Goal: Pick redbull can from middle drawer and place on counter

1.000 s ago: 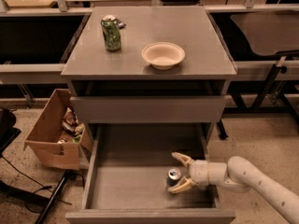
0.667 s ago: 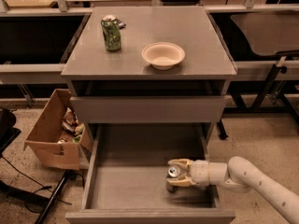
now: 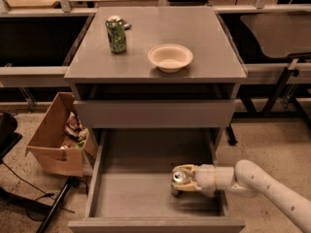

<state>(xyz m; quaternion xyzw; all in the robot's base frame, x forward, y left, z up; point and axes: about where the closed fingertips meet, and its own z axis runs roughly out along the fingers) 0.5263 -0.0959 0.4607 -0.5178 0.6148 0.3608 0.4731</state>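
The redbull can [image 3: 178, 177] stands in the open middle drawer [image 3: 131, 193], at its right side, with its shiny silver top showing. My gripper [image 3: 180, 179] reaches in from the right on a white arm, and its tan fingers [image 3: 187, 169] are closed around the can. The can's body is mostly hidden by the fingers. The grey counter [image 3: 194, 28] above holds a green can and a white bowl.
A green can [image 3: 115, 34] stands at the counter's back left and a white bowl [image 3: 170, 57] sits near its middle. An open cardboard box [image 3: 54, 139] with clutter is on the floor to the left of the drawer. Wooden tabletops lie behind.
The fingers were spread open beside the can a second ago; they have closed around it. The can has stayed at the same spot in the drawer.
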